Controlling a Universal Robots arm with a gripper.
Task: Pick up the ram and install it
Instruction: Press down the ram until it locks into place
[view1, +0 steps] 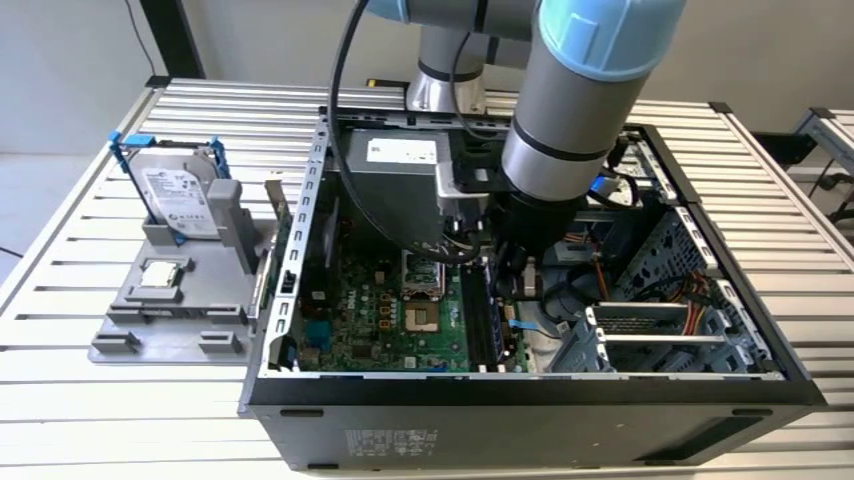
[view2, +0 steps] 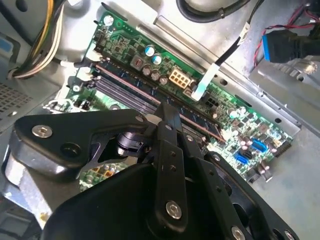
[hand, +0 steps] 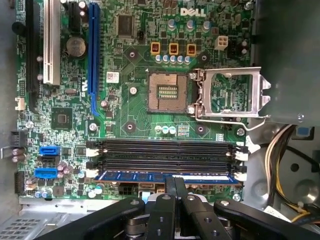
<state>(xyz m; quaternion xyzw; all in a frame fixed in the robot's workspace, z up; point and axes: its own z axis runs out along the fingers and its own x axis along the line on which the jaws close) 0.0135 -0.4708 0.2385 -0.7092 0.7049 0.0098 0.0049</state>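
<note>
The long, narrow blue-green ram strip (hand: 167, 177) stands on edge in the outermost of the long black memory slots (hand: 165, 155) on the green motherboard (hand: 130, 107), in the slot nearest the board's edge. The black gripper (hand: 176, 186) sits directly over the strip's middle, its fingers drawn close together at the strip's top edge. Whether they pinch the strip or only press on it I cannot tell from these views.

The open black computer case (view1: 534, 395) lies on the slatted metal bench (view1: 120, 400), close to its front edge, with the arm reaching down into it.

The step in hand appears to be the seating itself: pick-up is done, and the strip is in its slot. The white latch (hand: 241, 176) at one end looks not fully closed, so I judge the strip may not be fully home. Finishing calls for even, straight downward pressure along the slot, without tilt.
</note>
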